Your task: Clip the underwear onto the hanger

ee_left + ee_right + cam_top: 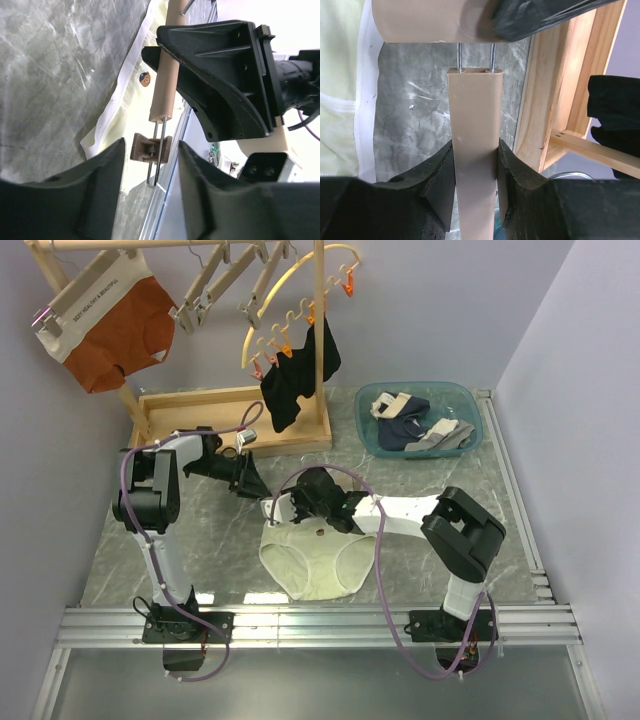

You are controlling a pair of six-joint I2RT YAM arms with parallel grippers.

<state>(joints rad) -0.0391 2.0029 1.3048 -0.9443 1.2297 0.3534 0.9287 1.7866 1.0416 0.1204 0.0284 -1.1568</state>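
The pale cream underwear (315, 558) lies flat on the table, waistband at the far side. It also shows in the left wrist view (131, 115), with its dark spot (145, 78), and in the right wrist view (340, 100). My right gripper (296, 502) is over the waistband, shut on the light-wood hanger bar (475, 150) near its end. The bar (167, 75) runs out of the right gripper (220, 75) in the left wrist view. The end clip (151, 149) hangs on two wires. My left gripper (250, 478) is open, and the clip sits between its fingers (100, 190) without touching them.
A wooden rack with a tray base (200, 405) stands at the back. It carries rust-orange briefs (115, 330), several spare bar hangers (230, 280), a yellow hoop with orange pegs (300, 300) and a black garment (295, 375). A teal basin (470, 400) of clothes sits back right.
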